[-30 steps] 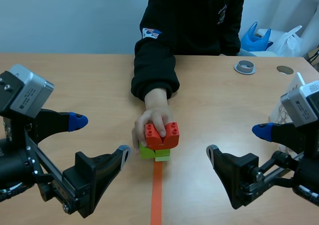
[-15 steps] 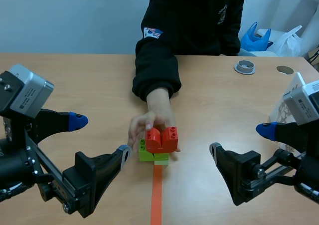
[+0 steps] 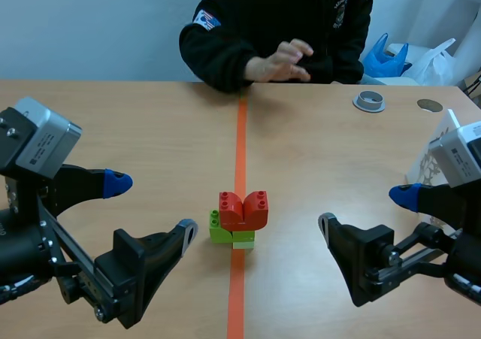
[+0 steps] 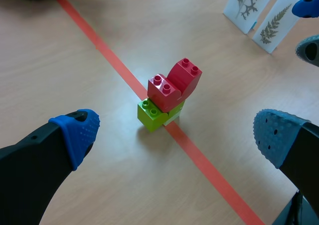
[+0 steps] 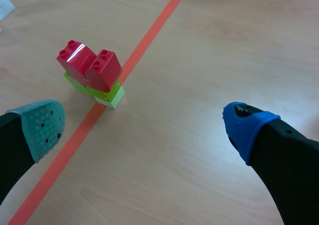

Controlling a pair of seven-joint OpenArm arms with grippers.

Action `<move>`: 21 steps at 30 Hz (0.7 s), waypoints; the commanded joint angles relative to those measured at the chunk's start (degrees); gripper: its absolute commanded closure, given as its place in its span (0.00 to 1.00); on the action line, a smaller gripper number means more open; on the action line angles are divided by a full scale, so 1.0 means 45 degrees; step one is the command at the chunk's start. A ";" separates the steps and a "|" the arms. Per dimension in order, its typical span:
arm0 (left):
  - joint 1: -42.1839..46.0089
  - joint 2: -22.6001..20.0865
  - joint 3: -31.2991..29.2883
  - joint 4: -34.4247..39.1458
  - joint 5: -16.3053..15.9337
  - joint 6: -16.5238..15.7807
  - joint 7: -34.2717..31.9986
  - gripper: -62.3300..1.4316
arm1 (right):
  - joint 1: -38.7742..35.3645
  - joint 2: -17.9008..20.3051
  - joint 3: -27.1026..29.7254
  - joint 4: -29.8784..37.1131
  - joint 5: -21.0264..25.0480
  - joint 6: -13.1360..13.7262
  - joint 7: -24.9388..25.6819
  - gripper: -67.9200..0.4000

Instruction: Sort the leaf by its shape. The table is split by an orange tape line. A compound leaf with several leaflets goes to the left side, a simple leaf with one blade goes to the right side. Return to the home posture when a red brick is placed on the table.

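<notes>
Scene view: my left tool point(image 3: 150, 205) and right tool point(image 3: 365, 210) are released; overlooking the red plastic brick point(image 3: 243, 207) could delay homing.

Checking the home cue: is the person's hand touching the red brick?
No, the hand is up by the person's chest, far from the red brick.

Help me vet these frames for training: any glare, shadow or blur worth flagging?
Scene view: the person's hand is blurred, the red brick crisp. Left wrist view: even light, only a soft shadow on the table by the green brick. Right wrist view: a glare streak on the red brick's curved face.
</notes>
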 commanded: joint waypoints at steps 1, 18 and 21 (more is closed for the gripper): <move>0.0063 -0.0039 -0.0083 0.0044 -0.0078 -0.0083 -0.0214 0.00 | 0.0180 0.0029 0.0107 0.0262 0.0131 0.0019 0.0238 0.00; 0.0063 -0.0039 -0.0083 0.0044 -0.0078 -0.0083 -0.0214 0.00 | 0.0180 0.0029 0.0107 0.0262 0.0131 -0.0073 0.0238 0.00; 0.0063 -0.0039 -0.0083 0.0044 -0.0073 -0.0083 -0.0214 0.00 | 0.0180 0.0029 0.0107 0.0262 0.0131 -0.0073 0.0233 0.00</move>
